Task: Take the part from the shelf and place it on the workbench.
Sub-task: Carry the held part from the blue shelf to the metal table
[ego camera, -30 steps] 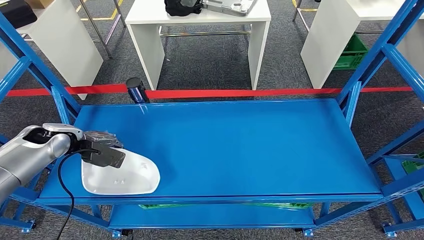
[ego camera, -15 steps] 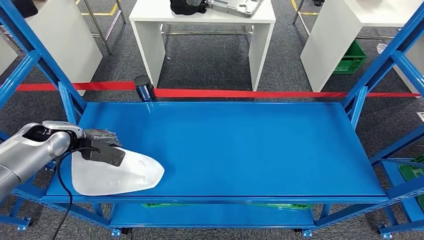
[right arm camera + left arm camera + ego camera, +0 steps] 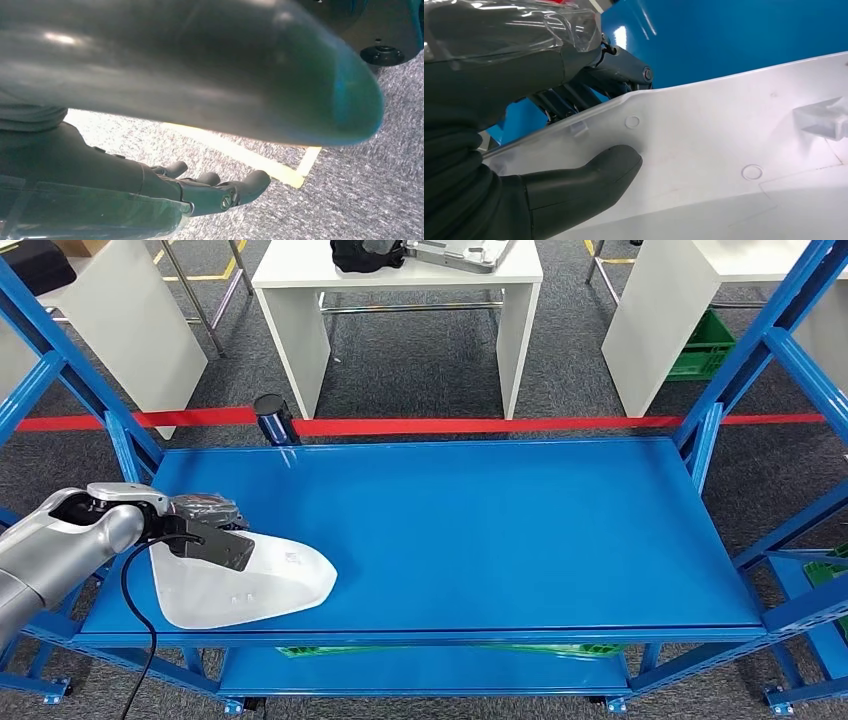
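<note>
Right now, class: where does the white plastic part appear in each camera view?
Head view: white plastic part lower left on the blue shelf, gripped by the left robot hand.
Left wrist view: part across the frame.
Right wrist view: absent.
Shared landmark: the blue shelf.

I'm looking at a workshop floor: blue steel shelf (image 3: 450, 530), red floor tape (image 3: 500, 426), white benches (image 3: 400, 270), green crate (image 3: 705, 345).
</note>
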`<state>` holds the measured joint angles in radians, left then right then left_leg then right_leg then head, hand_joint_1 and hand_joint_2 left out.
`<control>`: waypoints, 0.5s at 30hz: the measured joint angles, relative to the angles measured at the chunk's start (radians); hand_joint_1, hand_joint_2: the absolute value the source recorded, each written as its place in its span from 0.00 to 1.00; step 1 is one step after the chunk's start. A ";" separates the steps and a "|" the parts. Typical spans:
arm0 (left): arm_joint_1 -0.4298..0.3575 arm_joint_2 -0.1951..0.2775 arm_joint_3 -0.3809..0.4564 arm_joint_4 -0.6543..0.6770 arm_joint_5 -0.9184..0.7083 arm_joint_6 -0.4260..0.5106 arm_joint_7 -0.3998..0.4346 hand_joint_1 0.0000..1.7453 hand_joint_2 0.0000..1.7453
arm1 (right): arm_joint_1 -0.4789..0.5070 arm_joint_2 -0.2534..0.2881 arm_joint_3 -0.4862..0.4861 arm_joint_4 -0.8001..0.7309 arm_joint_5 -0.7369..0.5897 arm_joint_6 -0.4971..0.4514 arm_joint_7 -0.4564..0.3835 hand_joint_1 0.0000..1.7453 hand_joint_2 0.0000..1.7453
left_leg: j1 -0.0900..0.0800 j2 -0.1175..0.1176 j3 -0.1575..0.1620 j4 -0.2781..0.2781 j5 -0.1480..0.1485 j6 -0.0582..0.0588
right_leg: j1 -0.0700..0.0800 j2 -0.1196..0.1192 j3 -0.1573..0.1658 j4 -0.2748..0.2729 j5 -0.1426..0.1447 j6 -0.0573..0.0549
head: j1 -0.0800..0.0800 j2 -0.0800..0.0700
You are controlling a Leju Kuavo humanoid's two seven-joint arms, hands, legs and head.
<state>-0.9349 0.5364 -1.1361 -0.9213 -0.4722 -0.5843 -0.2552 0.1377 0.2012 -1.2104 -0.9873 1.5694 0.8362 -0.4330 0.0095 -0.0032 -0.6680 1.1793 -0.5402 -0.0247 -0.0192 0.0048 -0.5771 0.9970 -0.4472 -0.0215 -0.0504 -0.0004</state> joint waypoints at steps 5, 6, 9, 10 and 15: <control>0.029 -0.002 0.021 -0.003 0.026 0.055 0.007 1.00 1.00 | -0.001 0.003 -0.001 0.000 0.000 0.000 0.000 0.00 0.00 | 0.003 0.001 0.008 -0.014 0.046 0.003 | 0.002 0.001 0.003 0.000 -0.001 -0.001 | 0.000 0.000; 0.037 -0.003 0.036 -0.008 0.041 0.074 0.011 1.00 1.00 | -0.001 0.003 -0.002 0.000 0.000 0.000 -0.001 0.00 0.00 | 0.001 0.001 0.046 -0.090 0.074 0.008 | 0.004 0.002 0.003 0.000 -0.001 -0.001 | 0.000 0.000; 0.089 -0.010 0.116 -0.043 0.123 0.142 0.017 1.00 1.00 | -0.003 0.004 -0.002 0.002 0.000 -0.011 -0.003 0.00 0.00 | -0.009 0.002 0.096 -0.189 0.093 0.021 | 0.007 0.002 -0.004 0.000 0.002 0.008 | 0.001 0.000; 0.122 -0.015 0.158 -0.067 0.170 0.165 0.015 1.00 1.00 | -0.003 0.004 -0.002 0.006 0.000 -0.021 -0.003 0.00 0.00 | -0.012 0.002 0.097 -0.192 0.095 0.025 | 0.006 0.002 -0.005 -0.002 0.003 0.014 | 0.001 0.000; 0.351 -0.099 0.435 -0.272 0.413 0.235 -0.015 1.00 1.00 | -0.013 -0.008 -0.013 0.058 0.000 -0.080 0.001 0.00 0.00 | -0.007 0.007 0.107 -0.217 0.109 0.051 | 0.003 0.002 -0.081 0.155 -0.076 0.021 | 0.006 0.000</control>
<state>-0.5843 0.4377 -0.7008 -1.1931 -0.0596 -0.3495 -0.2701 0.1242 0.1930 -1.2231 -0.9292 1.5694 0.7561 -0.4319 0.0027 0.0042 -0.5614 0.9628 -0.4308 0.0264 -0.0160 0.0064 -0.6584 1.1516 -0.5228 -0.0010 -0.0448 -0.0004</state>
